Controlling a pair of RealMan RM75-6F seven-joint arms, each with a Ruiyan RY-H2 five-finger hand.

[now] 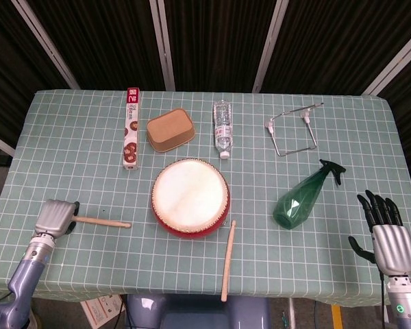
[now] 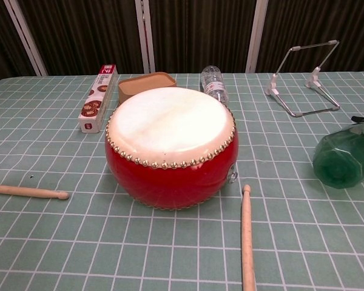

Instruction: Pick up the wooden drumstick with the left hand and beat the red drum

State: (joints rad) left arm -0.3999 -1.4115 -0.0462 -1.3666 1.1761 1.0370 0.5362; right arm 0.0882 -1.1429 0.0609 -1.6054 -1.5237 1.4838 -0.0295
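On a green checked bench (image 1: 89,157), left of the drum (image 1: 190,197), the left hand (image 1: 53,218) covers a light, rigid drumstick's (image 1: 103,222) butt; whether its fingers grip is unclear.

Head cam overhead; chest cam low; share drum (image 1: 190,197).

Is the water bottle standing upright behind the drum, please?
No, the head view shows the bottle lying on its side on the cloth, behind the drum, its cap toward the drum.

Red drum (image 2: 170,163) centre, drumstick (image 2: 27,192) left, second drumstick (image 2: 247,239) right
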